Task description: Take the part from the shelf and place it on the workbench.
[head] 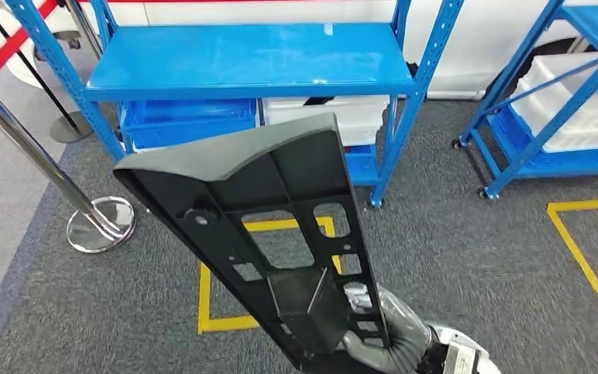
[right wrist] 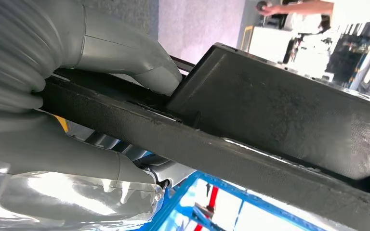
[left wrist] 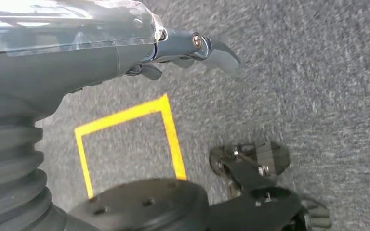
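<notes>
A long black plastic part (head: 272, 226) with ribs and cut-out windows stands tilted in front of me, its wide end up toward the blue shelf (head: 249, 58). My right hand (head: 389, 335) grips its lower narrow end. In the right wrist view the thumb and fingers (right wrist: 125, 53) clamp the part's black edge (right wrist: 270, 120). My left hand (left wrist: 192, 48) hangs over the grey carpet with its fingers apart and nothing in them.
The blue shelf's top board is bare; blue and white bins (head: 327, 117) sit beneath it. A second blue rack (head: 568, 101) stands to the right. A chrome stanchion (head: 97, 222) is on the left. Yellow tape squares (head: 218, 312) mark the carpet. A person (right wrist: 298, 9) stands far off.
</notes>
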